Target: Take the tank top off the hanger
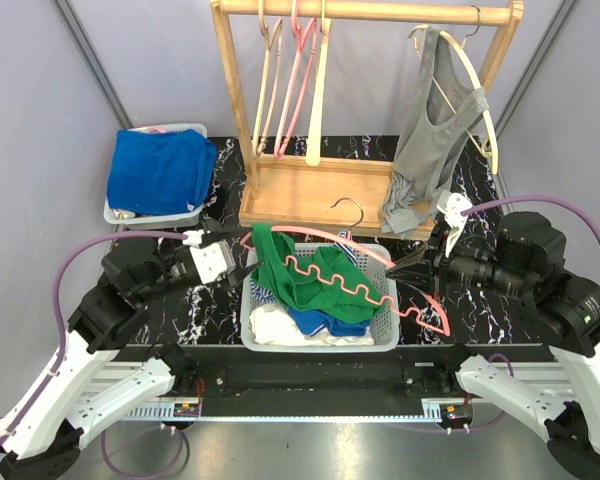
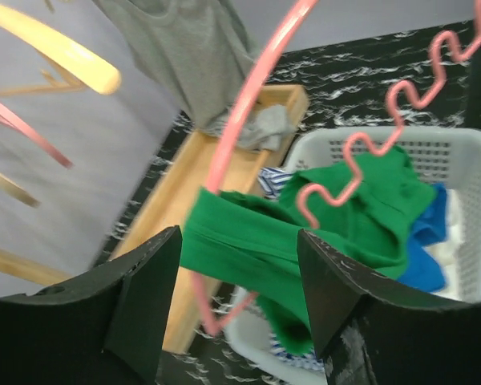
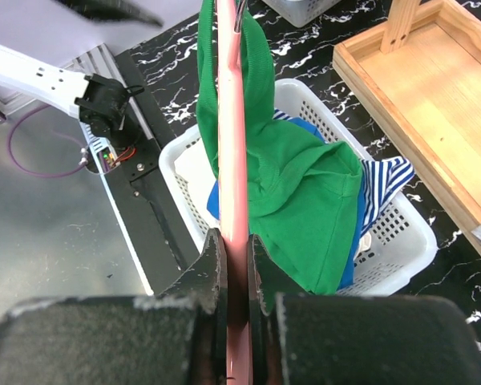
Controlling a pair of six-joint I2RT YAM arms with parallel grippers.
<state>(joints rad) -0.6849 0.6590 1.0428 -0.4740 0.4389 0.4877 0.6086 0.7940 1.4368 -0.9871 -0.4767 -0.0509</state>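
Note:
A green tank top (image 1: 310, 280) drapes over a pink hanger (image 1: 360, 295) with a wavy lower bar, above the white basket (image 1: 385, 342). My right gripper (image 3: 236, 257) is shut on the hanger's straight arm (image 3: 231, 120), and the green cloth (image 3: 305, 200) hangs to its left. The left gripper (image 2: 239, 277) is open. The tank top's green strap (image 2: 240, 241) lies across the gap between its fingers and still crosses the pink hanger (image 2: 248, 104) at its end. In the top view the left gripper (image 1: 238, 262) sits just left of that strap.
The basket holds blue, white and striped clothes. Behind it stands a wooden rack (image 1: 320, 190) with several bare hangers and a grey tank top (image 1: 430, 130) on a wooden hanger. A grey tray with a blue garment (image 1: 160, 170) sits back left.

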